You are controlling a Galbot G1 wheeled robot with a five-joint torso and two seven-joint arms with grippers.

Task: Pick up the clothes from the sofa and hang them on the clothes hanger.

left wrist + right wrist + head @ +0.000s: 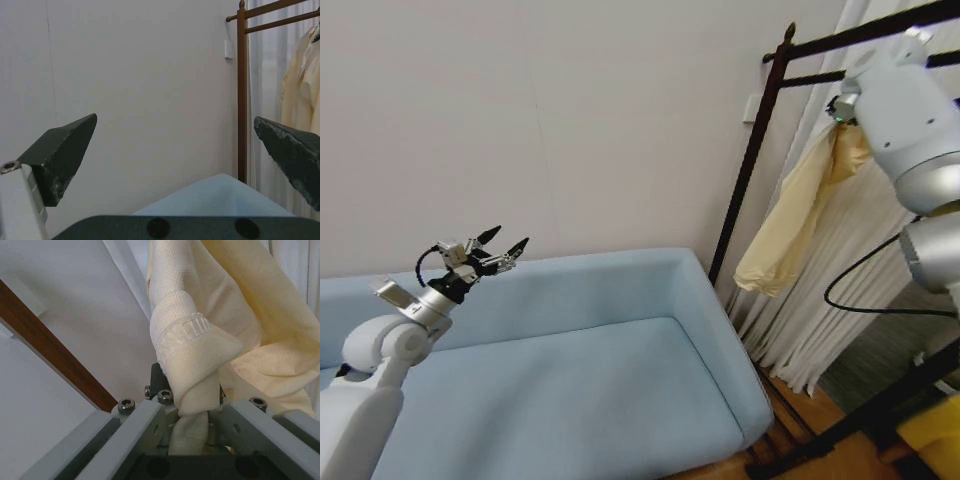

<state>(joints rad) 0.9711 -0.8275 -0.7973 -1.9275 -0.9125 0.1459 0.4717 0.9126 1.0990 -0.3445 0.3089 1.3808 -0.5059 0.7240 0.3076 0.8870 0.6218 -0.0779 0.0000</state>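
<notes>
Hanging step: right end effector (840, 108), 2 o'clock, grasps cream garment (785, 220) by clothes rack (750, 160); next, drape over rail (860, 35). Left end effector (509, 238) idle, released.

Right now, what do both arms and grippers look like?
Left arm: white rounded links, silver wrist, looped black cable. Left gripper: black pointed fingers. Right arm: white-and-silver housings, green light, trailing black cable. Right gripper: grey metal frame, hex screws.

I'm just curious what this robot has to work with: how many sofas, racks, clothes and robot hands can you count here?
sofa: 1
clothes rack: 1
cream garment: 1
grippers: 2 (left gripper open near the sofa's back, right gripper up at the rack, shut on the cream garment)
Total: 5
</notes>
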